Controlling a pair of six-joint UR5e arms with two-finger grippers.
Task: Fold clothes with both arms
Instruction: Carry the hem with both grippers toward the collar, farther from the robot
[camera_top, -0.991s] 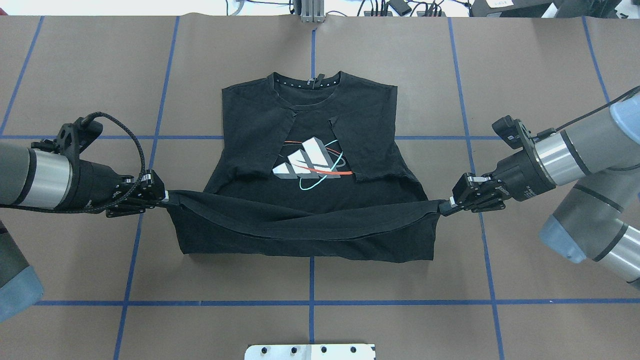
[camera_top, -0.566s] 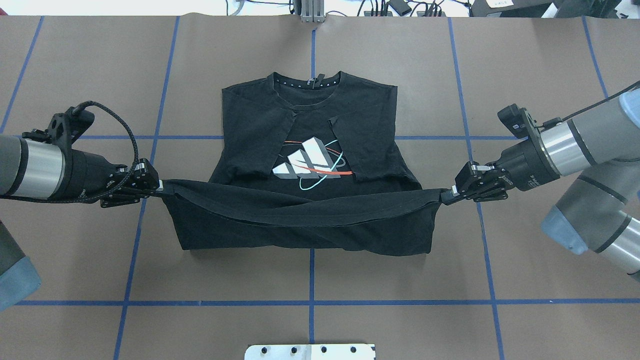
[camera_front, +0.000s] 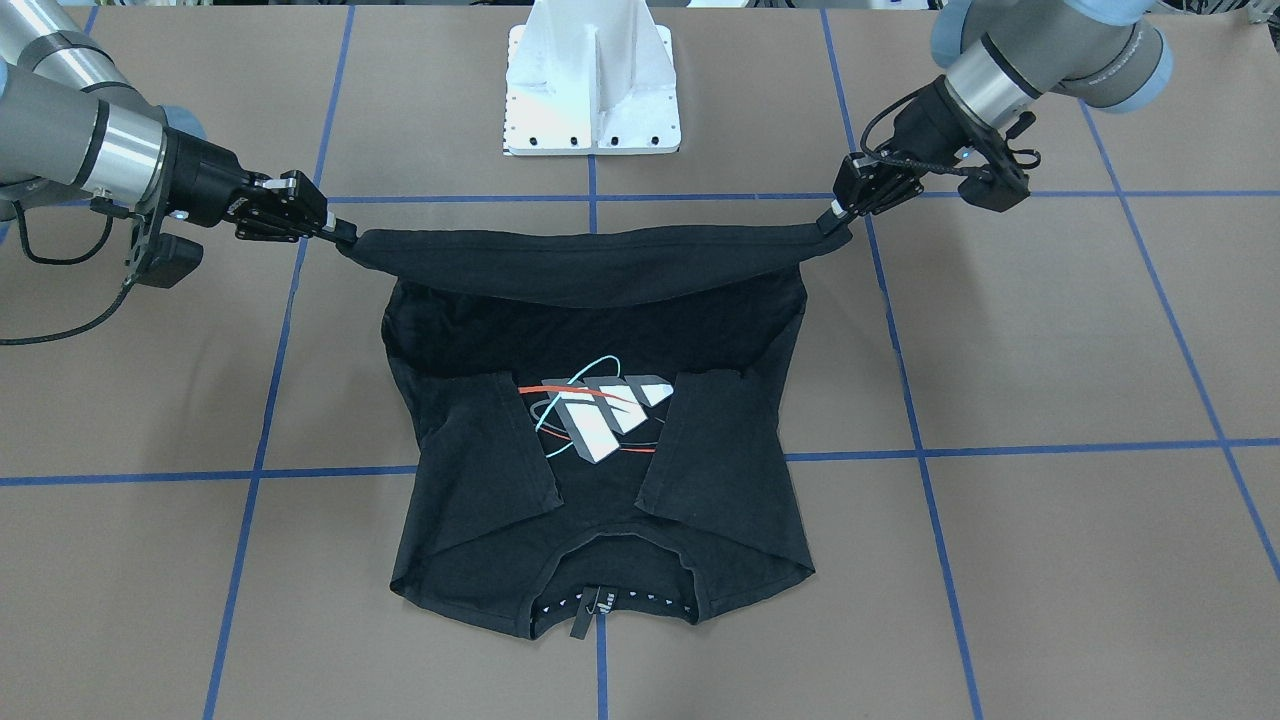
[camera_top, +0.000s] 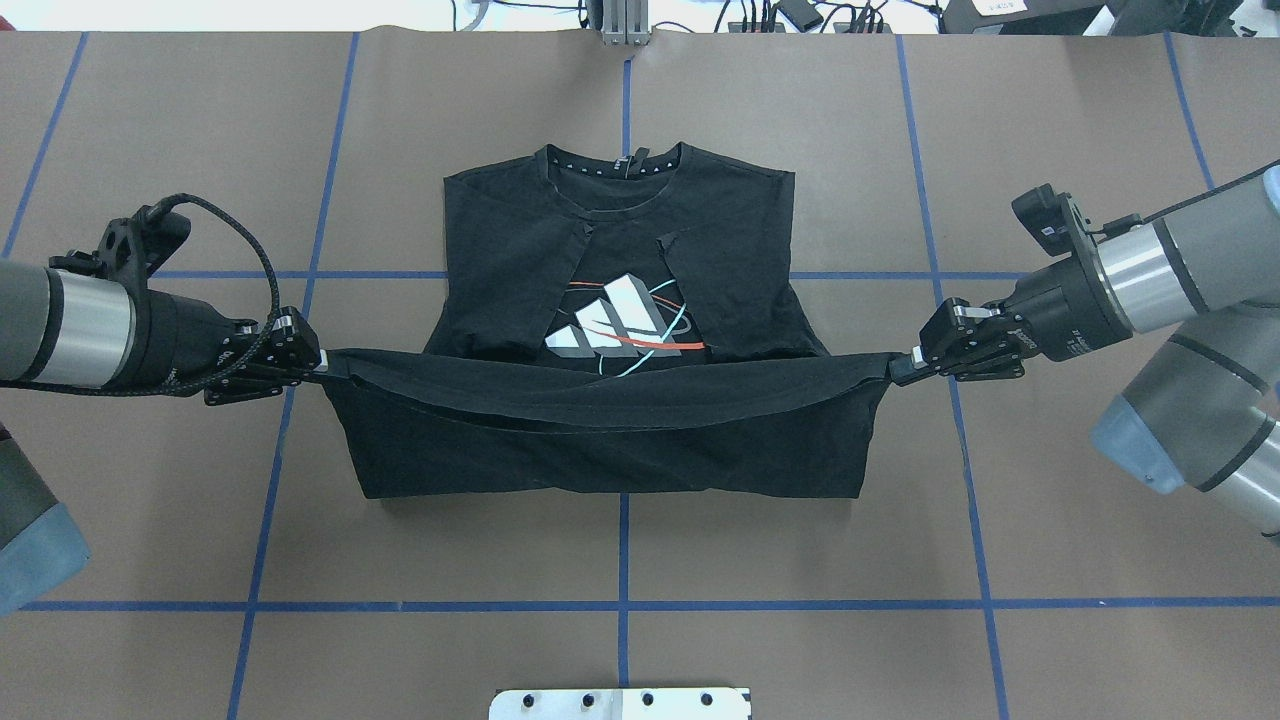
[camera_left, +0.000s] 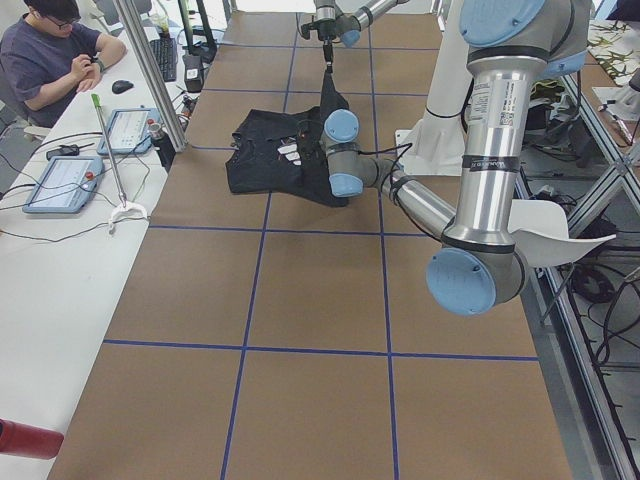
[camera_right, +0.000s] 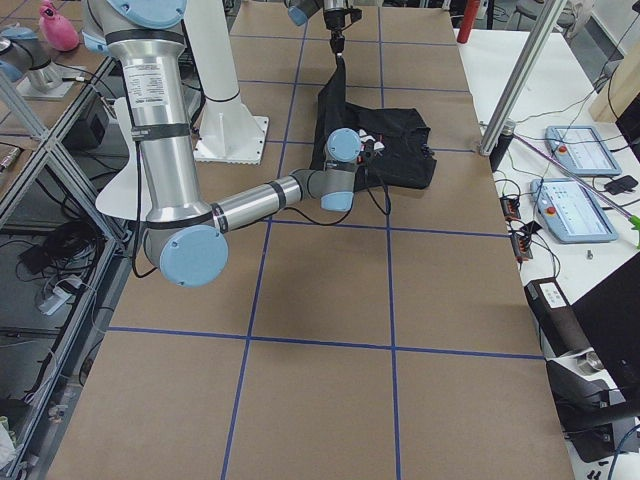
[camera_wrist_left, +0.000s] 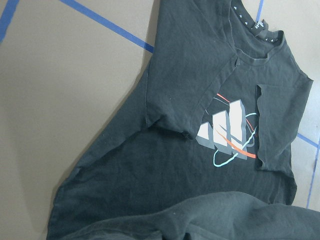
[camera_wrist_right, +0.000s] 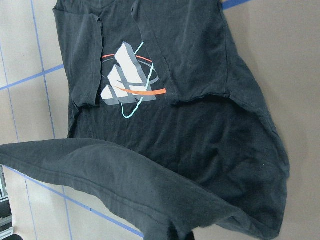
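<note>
Overhead exterior: shirt (camera_top: 610, 450) lies on table (camera_top: 800, 560), print up, sleeves (camera_top: 510, 290) folded in over chest.
Left gripper (camera_top: 322, 368): clamped on one corner of hem (camera_top: 600, 415), raised off table.
Right gripper (camera_top: 898, 373): clamped on the other corner.
Hem span: stretched between the two grippers, sagging slightly midway, lower body doubled beneath it.
Logo (camera_top: 620, 325): just past the hem on the far side of both grippers; collar (camera_top: 615, 190) farther still.
</note>
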